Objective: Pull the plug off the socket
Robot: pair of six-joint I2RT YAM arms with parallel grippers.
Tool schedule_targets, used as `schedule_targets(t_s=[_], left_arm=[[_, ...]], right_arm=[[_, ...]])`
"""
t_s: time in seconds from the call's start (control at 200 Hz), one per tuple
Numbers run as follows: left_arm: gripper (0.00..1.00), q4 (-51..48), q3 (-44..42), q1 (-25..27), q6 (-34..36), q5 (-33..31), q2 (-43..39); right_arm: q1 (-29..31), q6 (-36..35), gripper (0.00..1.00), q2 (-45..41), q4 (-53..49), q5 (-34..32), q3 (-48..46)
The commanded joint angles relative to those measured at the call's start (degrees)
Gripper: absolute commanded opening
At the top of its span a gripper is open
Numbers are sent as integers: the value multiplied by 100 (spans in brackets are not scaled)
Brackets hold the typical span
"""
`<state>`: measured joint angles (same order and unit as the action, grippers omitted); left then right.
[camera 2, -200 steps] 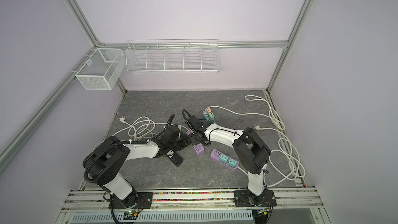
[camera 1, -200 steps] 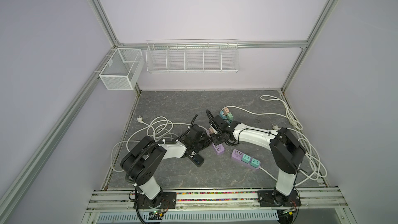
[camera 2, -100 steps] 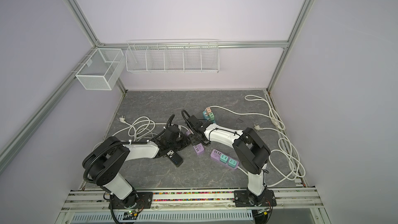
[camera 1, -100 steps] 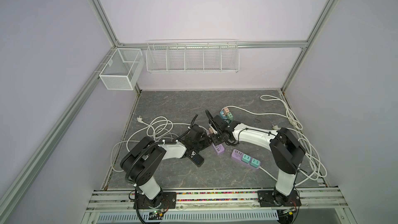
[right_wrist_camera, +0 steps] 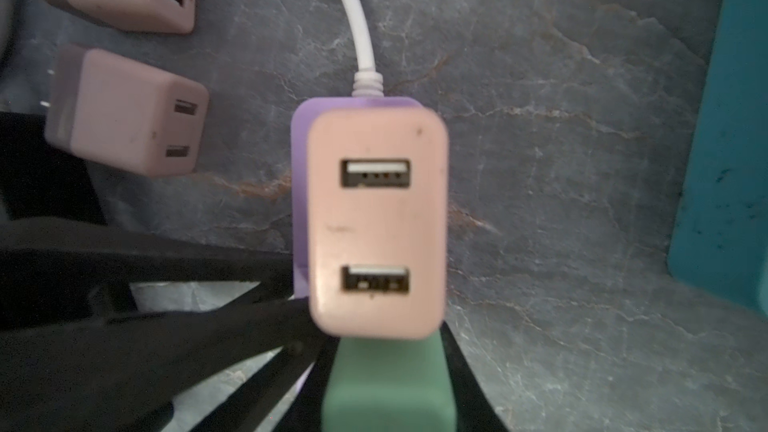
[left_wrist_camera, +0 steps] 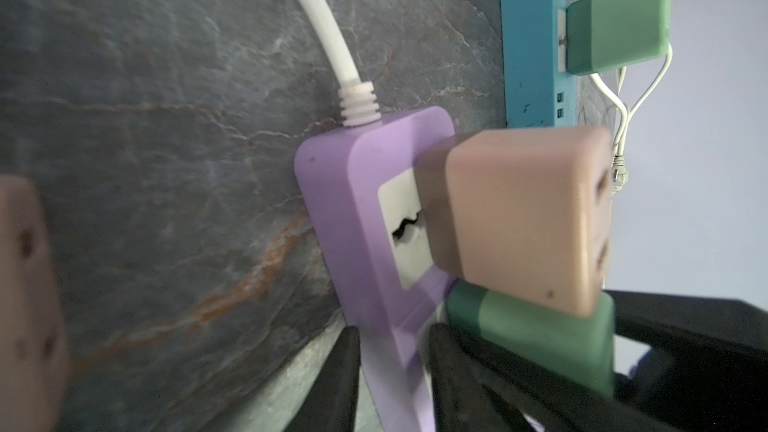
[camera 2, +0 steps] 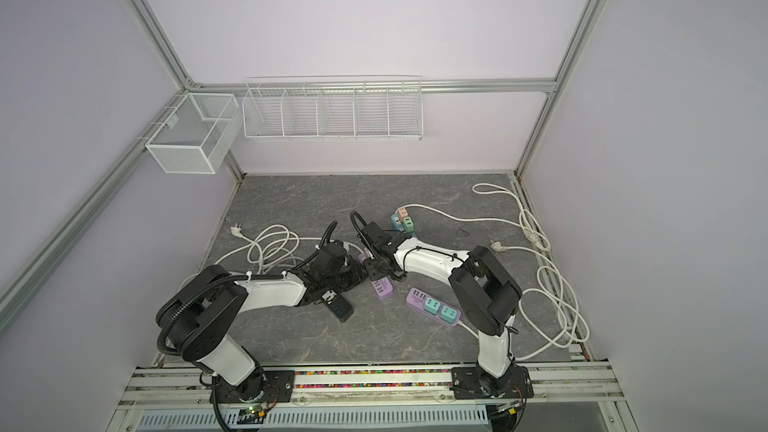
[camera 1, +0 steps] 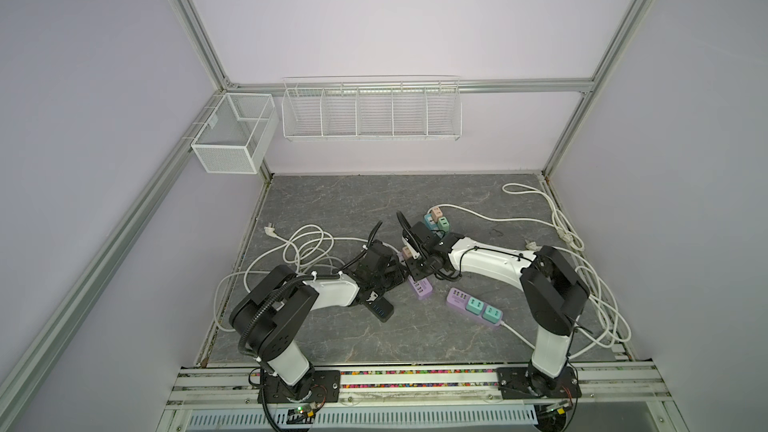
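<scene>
A: Looking for the green plug [right_wrist_camera: 384, 392].
B: Found near the middle of the table [camera 1: 353, 209], base pressed against the purple strip [left_wrist_camera: 353, 201], just beside the pink plug [left_wrist_camera: 519, 218].
A: And gripped by what?
B: Pinched on both sides by the right gripper [right_wrist_camera: 386, 363], closed tight on it.
A: Checking the left gripper [left_wrist_camera: 392, 371] now.
B: Closed too, clamping the purple strip's body between its fingers [left_wrist_camera: 345, 376], flat on the table.
A: Anything else close by?
B: Two loose pink plugs [right_wrist_camera: 124, 114] beside the strip, a teal strip [left_wrist_camera: 536, 35] just beyond.
</scene>
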<state>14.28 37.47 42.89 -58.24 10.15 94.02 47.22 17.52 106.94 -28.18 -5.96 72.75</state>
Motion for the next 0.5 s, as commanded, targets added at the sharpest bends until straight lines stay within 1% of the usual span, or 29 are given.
schedule_targets(t_s=[0.0,0.05,0.2,0.32,0.495], left_arm=[[30,-408,-194,61,5,-180,-34],[30,-435,-204,61,2,-225,-25],[29,-425,-196,61,-10,-103,91],[29,-356,-258,61,-73,-127,117],[28,-312,-224,70,-93,-84,180]], right_arm=[[-10,22,24,-252,274,257,144],[33,54,23,-250,294,279,176],[138,70,23,-295,307,230,174],[50,-58,23,-357,224,11,159],[-9,-54,23,-488,314,85,44]])
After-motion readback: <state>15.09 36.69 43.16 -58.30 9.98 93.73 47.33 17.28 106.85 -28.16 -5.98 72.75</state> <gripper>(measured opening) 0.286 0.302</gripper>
